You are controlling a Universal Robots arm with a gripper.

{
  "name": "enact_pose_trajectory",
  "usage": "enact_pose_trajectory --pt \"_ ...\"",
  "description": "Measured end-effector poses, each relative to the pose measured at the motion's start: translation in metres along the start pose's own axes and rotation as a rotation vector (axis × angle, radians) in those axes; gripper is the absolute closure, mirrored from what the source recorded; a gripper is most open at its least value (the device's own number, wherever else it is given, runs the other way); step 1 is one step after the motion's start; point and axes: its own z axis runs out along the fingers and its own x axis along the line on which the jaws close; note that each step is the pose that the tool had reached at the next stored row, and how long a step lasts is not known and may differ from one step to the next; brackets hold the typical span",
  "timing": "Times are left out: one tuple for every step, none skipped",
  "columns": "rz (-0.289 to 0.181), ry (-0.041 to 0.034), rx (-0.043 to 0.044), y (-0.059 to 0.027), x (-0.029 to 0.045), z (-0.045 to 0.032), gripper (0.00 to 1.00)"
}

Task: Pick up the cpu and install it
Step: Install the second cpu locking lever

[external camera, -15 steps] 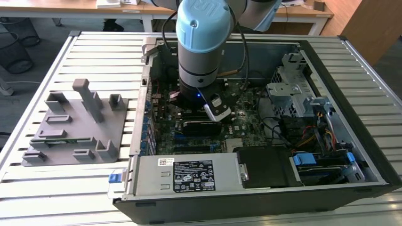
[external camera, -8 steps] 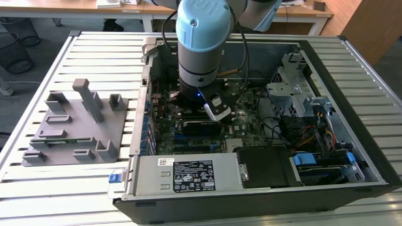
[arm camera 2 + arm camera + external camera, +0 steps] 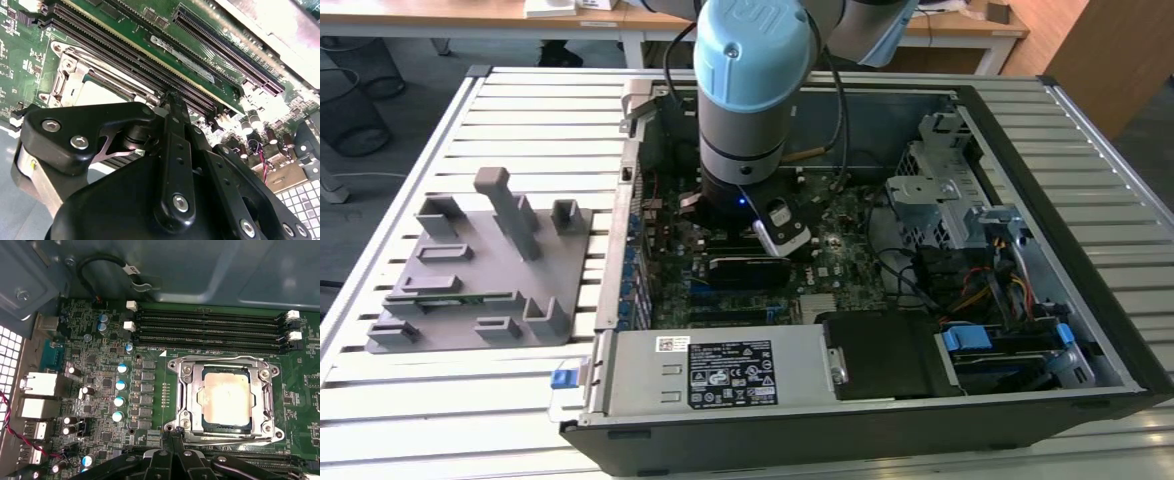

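Observation:
The cpu (image 3: 225, 397) is a pale, shiny square chip lying flat inside the metal socket frame (image 3: 187, 390) on the green motherboard; a strip of it also shows in the second wrist view (image 3: 97, 92). My gripper (image 3: 172, 432) hangs just beside the socket's edge, its black fingers pressed together with nothing between them. Seen in the second wrist view, the gripper (image 3: 170, 97) has its tips over the memory slots next to the socket. In the exterior view the arm (image 3: 744, 100) reaches down into the open computer case (image 3: 1067, 180).
A grey fixture plate (image 3: 467, 270) with upright posts lies on the slatted table at the exterior view's left. Inside the case are memory slots (image 3: 210, 327), capacitors (image 3: 120, 385), a black block (image 3: 887, 350), a labelled metal box (image 3: 720, 370) and cables (image 3: 1001, 290).

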Motion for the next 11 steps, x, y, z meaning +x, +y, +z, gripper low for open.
enact_pose_trajectory --pt "0.0 -0.0001 -0.0014 0.0 0.0 0.0003 0.89" --pt "0.0 -0.0001 -0.0025 -0.0001 0.0 0.0006 0.89" --pt "0.0 -0.0001 -0.0036 -0.0002 0.0 0.0009 0.89" --pt "0.0 0.0 -0.0045 -0.0003 0.0 0.0011 0.89" --pt "0.0 0.0001 -0.0058 -0.0004 0.0001 0.0013 0.89" --pt "0.0 0.0001 -0.0077 -0.0005 0.0001 0.0014 0.89" --pt "0.0 0.0 -0.0101 -0.0006 0.0001 0.0016 0.89" --pt "0.0 -0.0002 -0.0123 -0.0006 0.0 0.0019 0.89" --pt "0.0 -0.0004 -0.0138 -0.0006 0.0 0.0022 0.89" --pt "0.0 -0.0004 -0.015 -0.0007 0.0001 0.0023 0.89" --pt "0.0 -0.0004 -0.0161 -0.0008 0.0001 0.0026 0.89"
